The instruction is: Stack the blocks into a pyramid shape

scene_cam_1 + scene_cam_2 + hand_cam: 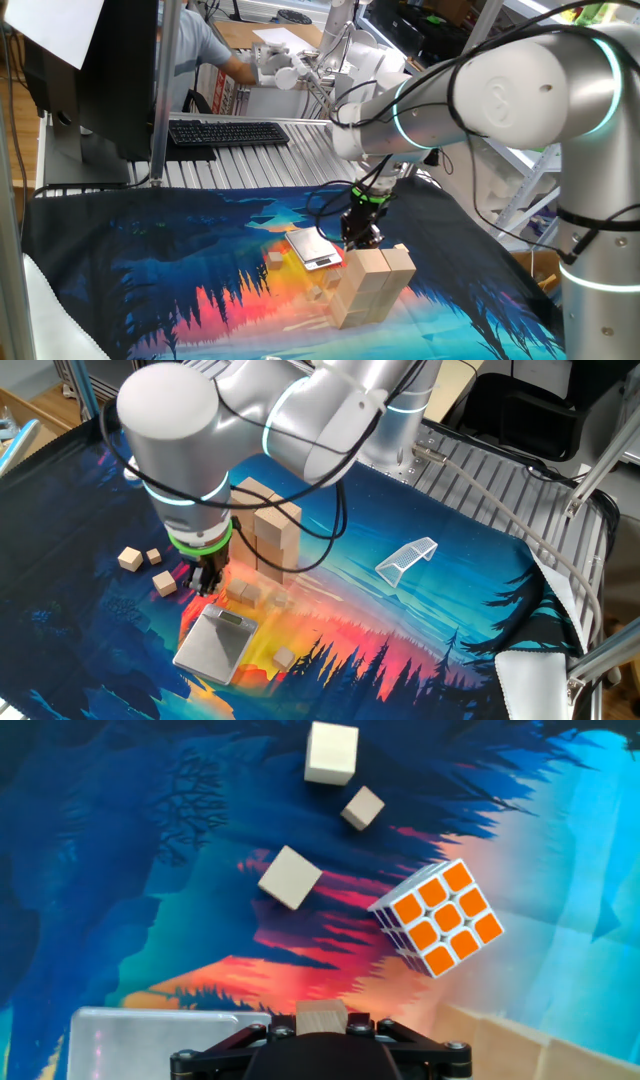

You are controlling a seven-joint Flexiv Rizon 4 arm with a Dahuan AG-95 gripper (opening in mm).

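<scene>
Wood like this is light, stiff and a little slick; grip flat opposite faces. Tool [322, 1032] is clamped on a small block [322, 1016], beside the stacked bricks [372, 282]

Even, bright indoor light fills all three views, with no harsh shadows; the printed cloth [180, 270] on the table shows saturated colour. The arm's white shell [520, 85] carries soft highlights from overhead, and its ring light [195, 500] glows cyan. In the hand view the claw [322, 1020] at the bottom edge is dark and slightly soft, while the cube puzzle [440, 917] above it is crisp. The silver-grey device [215, 645] beside the claw shows a mild sheen. The background behind the table in one fixed view is slightly blurred.
</scene>
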